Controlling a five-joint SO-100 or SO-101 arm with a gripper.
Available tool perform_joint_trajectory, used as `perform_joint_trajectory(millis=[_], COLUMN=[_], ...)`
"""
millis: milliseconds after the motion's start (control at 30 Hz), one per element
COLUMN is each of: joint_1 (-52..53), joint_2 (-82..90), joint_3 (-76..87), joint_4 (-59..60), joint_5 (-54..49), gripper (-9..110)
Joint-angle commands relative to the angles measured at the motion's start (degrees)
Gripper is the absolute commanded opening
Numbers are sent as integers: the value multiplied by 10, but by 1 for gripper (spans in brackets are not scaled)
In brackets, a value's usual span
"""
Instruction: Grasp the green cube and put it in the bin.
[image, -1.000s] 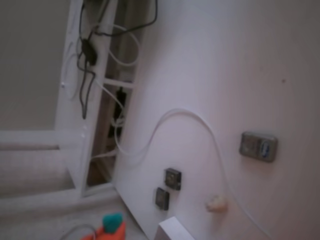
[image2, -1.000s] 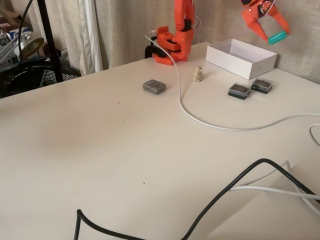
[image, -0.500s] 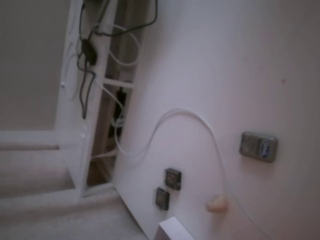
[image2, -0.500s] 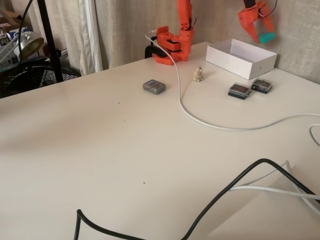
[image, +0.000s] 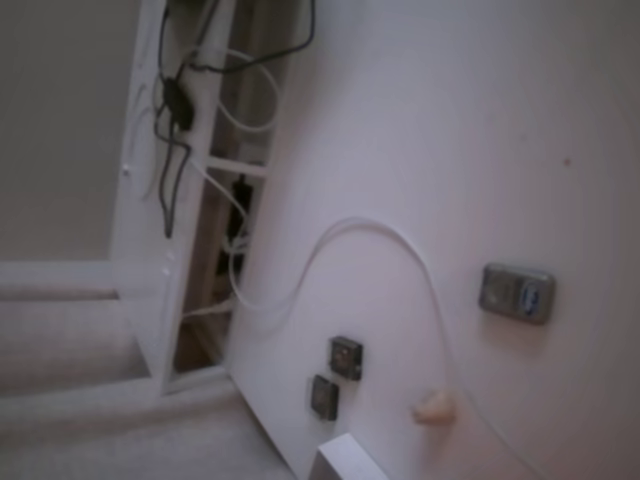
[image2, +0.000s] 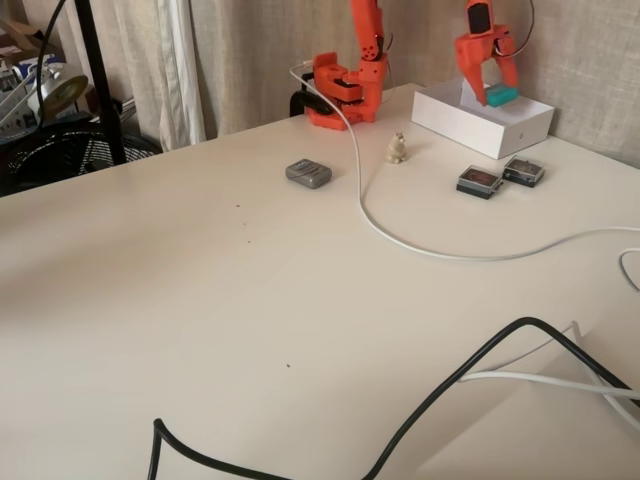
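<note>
Fixed view from the desk's side shows the orange two-finger gripper (image2: 492, 92) clamped on the small teal-green cube (image2: 501, 96), hanging just above the open white box-like bin (image2: 500, 127). The block looks light, rigid and smooth-faced, so pinching opposite flat faces seems soundest.

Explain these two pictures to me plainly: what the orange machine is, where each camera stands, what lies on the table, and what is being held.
The orange machine is a small robot arm bolted to the back of the pale table. Its jaws, the gripper, are shut on a small teal-green cube just above the open white box. One fixed view looks across the table from the front. The other looks down at a tilt and shows only the box's corner, not the arm. Also on the table: a grey device, two dark square chips, a beige figurine and cables.
</note>
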Motion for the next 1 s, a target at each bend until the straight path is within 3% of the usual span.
perform_joint_trajectory(millis=[0,133,400,533,767,967], joint_1=[8,9,-3,-1,85,185], joint_2=[29,40,50,64,162,243], joint_3=[5,20,30,36,104,147], joint_4=[-13,-33,-70,-95,-323,-374], joint_5=[2,4,2,4,21,145], gripper=[11,23,28,26,24,22])
